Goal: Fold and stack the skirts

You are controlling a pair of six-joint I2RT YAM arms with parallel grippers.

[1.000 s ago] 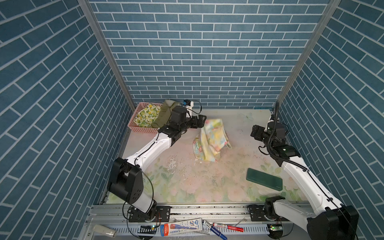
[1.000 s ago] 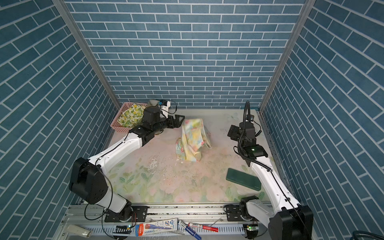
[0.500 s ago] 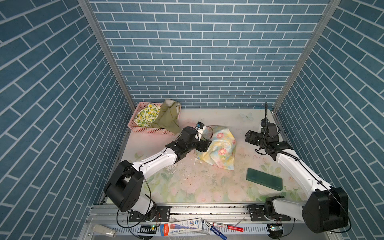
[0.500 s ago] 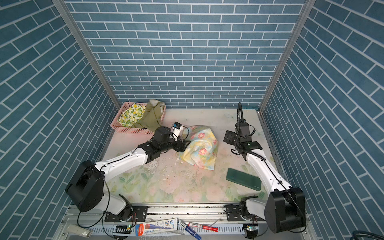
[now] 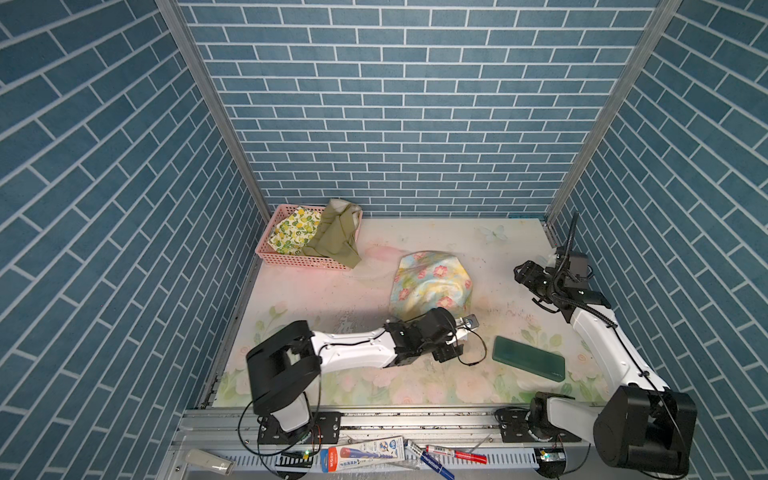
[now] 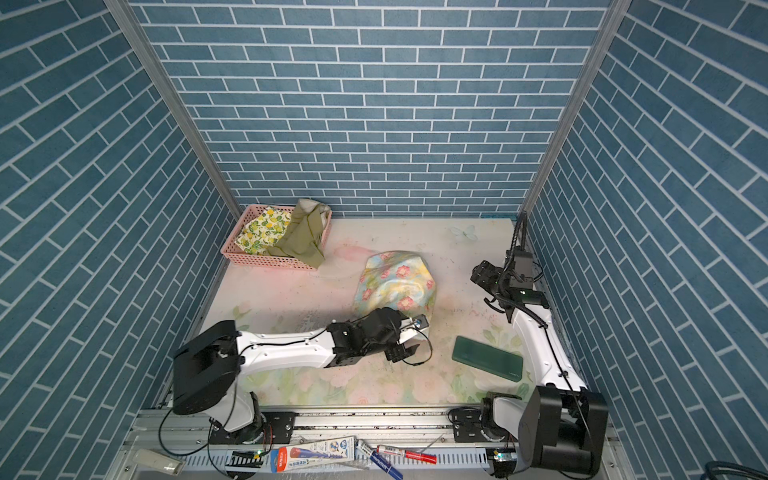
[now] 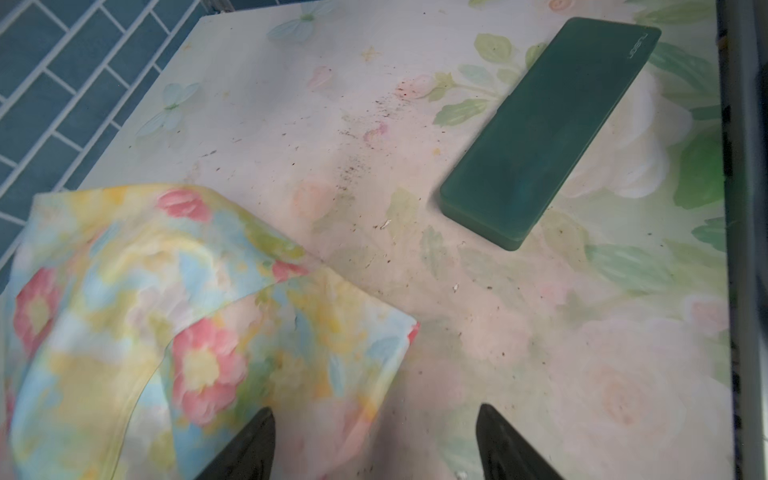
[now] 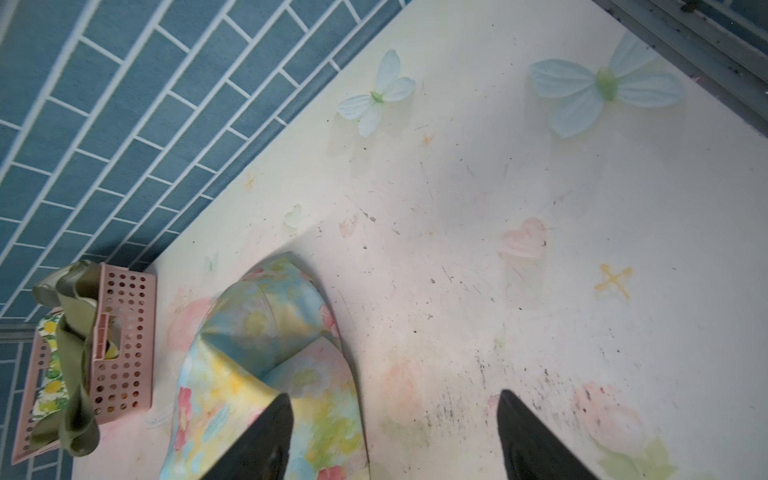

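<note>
Pastel floral skirt (image 5: pixel 430 284) is lying crumpled mid-table; I'm watching my left gripper (image 7: pixel 376 444) hovering at its near edge, fingers spread, clamping nothing. Right gripper (image 8: pixel 395 436) is hanging spread too. Olive skirt (image 5: pixel 334 239) and lemon skirt (image 5: pixel 293 230) are sitting in the pink basket (image 5: pixel 299 261).

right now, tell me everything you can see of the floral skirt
The floral skirt is thin soft cloth, pastel yellow and blue with pink flowers. It lies in a puffed, rumpled heap on the table, one layer lapping another, apart from the basket and the green block. The left gripper has open jaws at the skirt's near corner, not clamped.
</note>
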